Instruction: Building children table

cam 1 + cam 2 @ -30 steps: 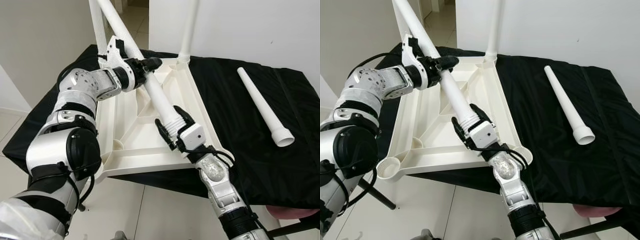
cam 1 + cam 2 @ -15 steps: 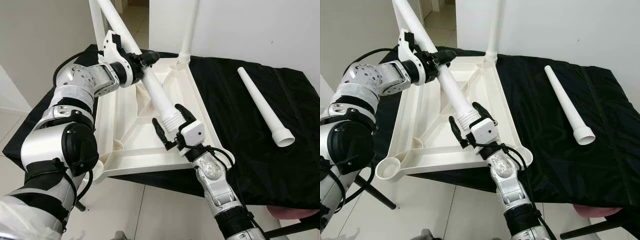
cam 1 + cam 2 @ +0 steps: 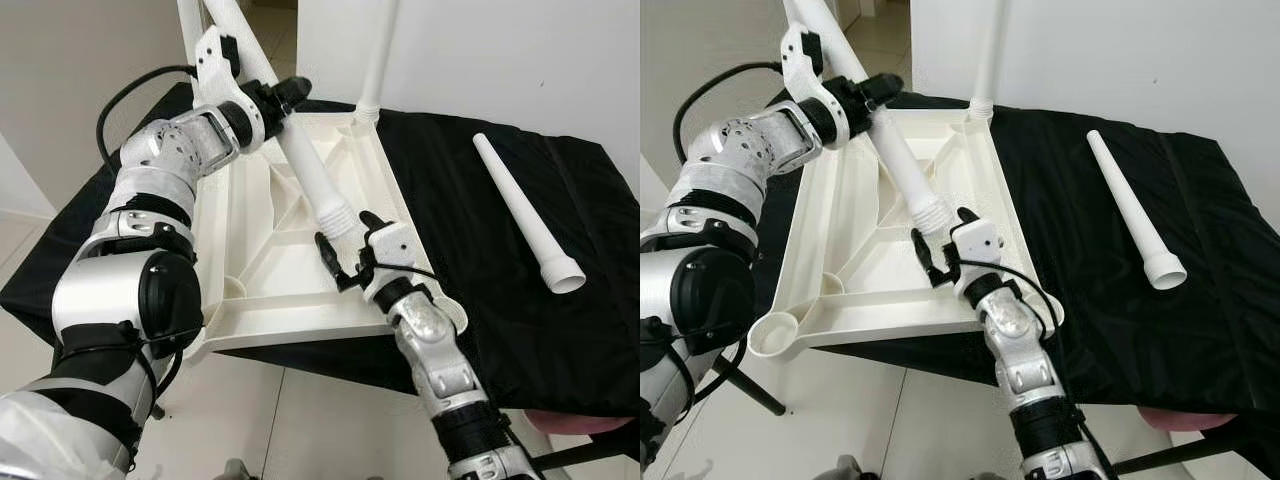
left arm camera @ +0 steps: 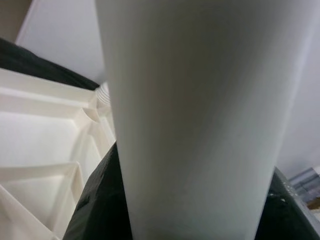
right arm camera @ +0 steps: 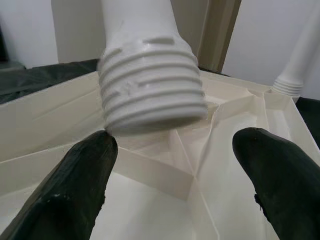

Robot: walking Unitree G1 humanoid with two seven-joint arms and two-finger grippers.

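Top (image 3: 300,270) lies underside-up on bench (image 3: 480,200) w/ sockets exposed for legs. Left tool (image 3: 268,100) clamps leg (image 3: 305,165) over top's centre, tilted. Right tool (image 3: 345,255) open just below threaded end, prob. to guide it. Right wrist view shows threads clear of fingers (image 5: 80,185). Spare leg (image 3: 525,210) right of top.

A black cloth (image 3: 470,210) with soft creases covers a work table that fills the middle of the room and hangs over its near edge. Thin dark legs (image 3: 745,390) of this table reach the floor at the near left. Pale, glossy square floor tiles (image 3: 300,430) with thin grout lines lie below and carry faint reflections. A plain white wall (image 3: 520,60) stands behind the table, and a plain beige wall (image 3: 80,90) stands on the left. Between them an opening shows light tiled floor (image 3: 875,30) leading away. The lighting is even and bright.
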